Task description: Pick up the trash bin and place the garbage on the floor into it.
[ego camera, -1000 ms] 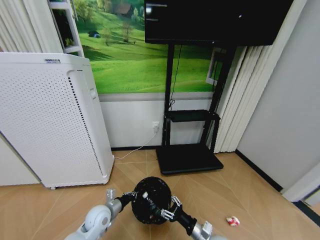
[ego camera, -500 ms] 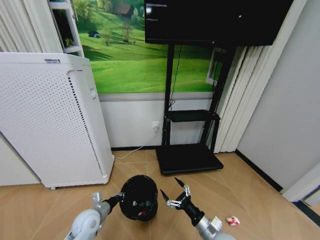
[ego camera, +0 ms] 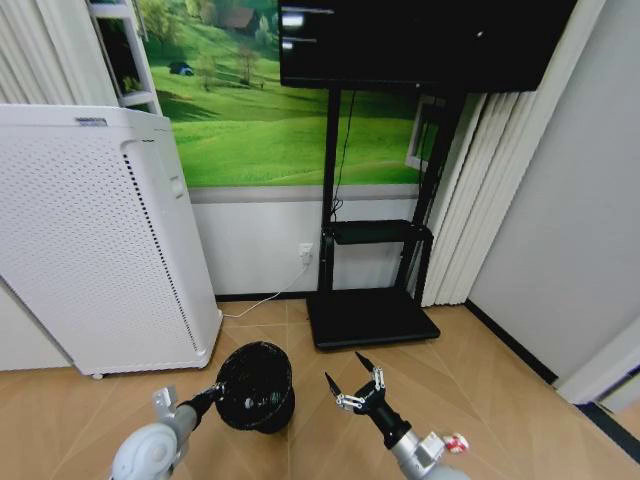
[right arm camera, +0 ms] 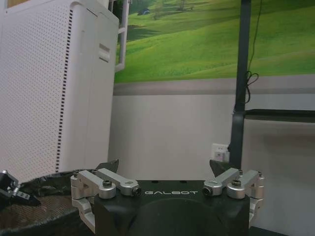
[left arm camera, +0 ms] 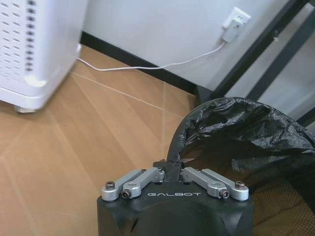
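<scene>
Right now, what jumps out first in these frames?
The trash bin, held at its rim by the left end effector, hangs at the lower centre of the head view. Beside it the right end effector is spread open and empty. Behind them stand a large white perforated appliance at left and a black TV stand against the wall.

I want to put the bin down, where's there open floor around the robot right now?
Bare floor lies between the TV stand base and the right wall, ahead of the open right gripper. Another patch sits between the white appliance and the trash bin, held by the left gripper. A red-white wrapper lies lower right.
</scene>
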Available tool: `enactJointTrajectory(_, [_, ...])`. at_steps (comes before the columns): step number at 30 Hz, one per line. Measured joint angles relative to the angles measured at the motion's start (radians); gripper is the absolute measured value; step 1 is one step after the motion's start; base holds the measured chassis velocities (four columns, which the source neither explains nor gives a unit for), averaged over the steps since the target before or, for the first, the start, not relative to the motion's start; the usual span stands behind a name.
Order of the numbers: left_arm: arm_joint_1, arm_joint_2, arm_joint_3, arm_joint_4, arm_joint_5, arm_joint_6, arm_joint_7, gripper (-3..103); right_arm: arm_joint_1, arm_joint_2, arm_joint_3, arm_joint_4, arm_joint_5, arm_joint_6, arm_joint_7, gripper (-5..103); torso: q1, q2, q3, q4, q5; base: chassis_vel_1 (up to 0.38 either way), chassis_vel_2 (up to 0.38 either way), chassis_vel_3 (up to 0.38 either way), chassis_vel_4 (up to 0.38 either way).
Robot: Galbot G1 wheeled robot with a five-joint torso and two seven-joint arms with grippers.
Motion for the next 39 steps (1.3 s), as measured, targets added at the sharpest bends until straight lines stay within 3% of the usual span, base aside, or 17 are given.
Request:
enactJointTrajectory(9, [0.001,-0.005,-0.001,-0.018,-0.014,-0.003,-0.015,4,0.035,0.024,0.003,-0.121,-0.051,0.056,0.093,100,0.0,0.0,0.0,-0.0003,-0.0003,-0.236,-0.237,0.251,0.257])
enactJointTrajectory(11, [0.005,-0.002,-0.011,-0.024,-0.023,-0.004,-0.019,4,0.051,0.036,0.006,-0.168,-0.054,0.0,0.136,100,0.0,0.0,0.0,-0.0002,0.0006,-0.157,-0.158,0.166,0.138])
enactJointTrajectory(16, [0.006,-0.002,-0.013,-0.026,-0.025,-0.004,-0.019,4,0.055,0.038,0.006,-0.18,-0.052,-0.025,0.157,100,0.0,0.0,0.0,-0.0001,0.0004,-0.072,-0.048,0.07,0.079])
enactJointTrajectory(17, [0.009,-0.001,-0.018,-0.029,-0.028,-0.004,-0.02,4,0.06,0.04,0.004,-0.199,-0.036,-0.078,0.204,100,0.0,0.0,0.0,0.0,-0.0004,0.064,0.052,-0.038,-0.054])
enactJointTrajectory(18, [0.009,-0.001,-0.018,-0.029,-0.028,-0.004,-0.02,4,0.06,0.04,0.004,-0.199,-0.036,-0.078,0.204,100,0.0,0.0,0.0,0.0,-0.0004,0.064,0.052,-0.038,-0.054])
enactJointTrajectory(20, [0.021,0.001,-0.043,-0.038,-0.032,-0.006,-0.019,4,0.083,0.034,-0.001,-0.267,0.064,-0.243,0.309,100,0.0,0.0,0.0,0.0001,-0.0005,0.061,0.06,-0.073,-0.06])
enactJointTrajectory(21, [0.03,-0.001,-0.056,-0.039,-0.032,-0.007,-0.014,4,0.094,0.025,-0.002,-0.306,0.116,-0.307,0.326,100,0.0,0.0,0.0,0.0002,-0.0006,0.047,0.034,-0.058,-0.049])
enactJointTrajectory(22, [0.03,-0.001,-0.056,-0.039,-0.032,-0.007,-0.014,4,0.094,0.025,-0.002,-0.306,0.116,-0.307,0.326,100,0.0,0.0,0.0,0.0002,-0.0006,0.047,0.034,-0.058,-0.049])
enactJointTrajectory(23, [0.045,-0.01,-0.079,-0.039,-0.017,-0.009,-0.008,4,0.103,0.016,-0.004,-0.352,0.194,-0.378,0.356,103,0.0,0.0,0.0,0.0004,-0.0008,0.0,0.0,0.0,0.0])
enactJointTrajectory(24, [0.06,-0.021,-0.103,-0.035,-0.002,-0.008,-0.016,4,0.104,0.015,-0.005,-0.382,0.224,-0.403,0.379,103,0.0,0.0,0.0,0.0003,-0.0006,0.0,0.0,0.0,0.0])
enactJointTrajectory(28, [0.107,-0.037,-0.178,-0.033,0.023,0.021,-0.025,4,0.098,0.019,-0.004,-0.433,0.28,-0.434,0.421,95,0.0,0.0,0.0,0.0002,-0.0005,0.0,0.0,0.0,0.0])
enactJointTrajectory(33, [0.163,-0.049,-0.248,-0.044,0.053,0.017,0.013,4,0.119,0.046,-0.018,-0.527,0.284,-0.434,0.424,91,0.0,0.0,0.0,0.0002,-0.0004,0.0,0.0,0.0,0.0])
enactJointTrajectory(39, [0.18,-0.054,-0.258,-0.051,0.059,0.008,0.03,4,0.165,0.086,-0.044,-0.608,0.289,-0.433,0.432,87,0.0,0.0,0.0,0.0003,-0.0006,0.0,0.0,0.0,0.0])
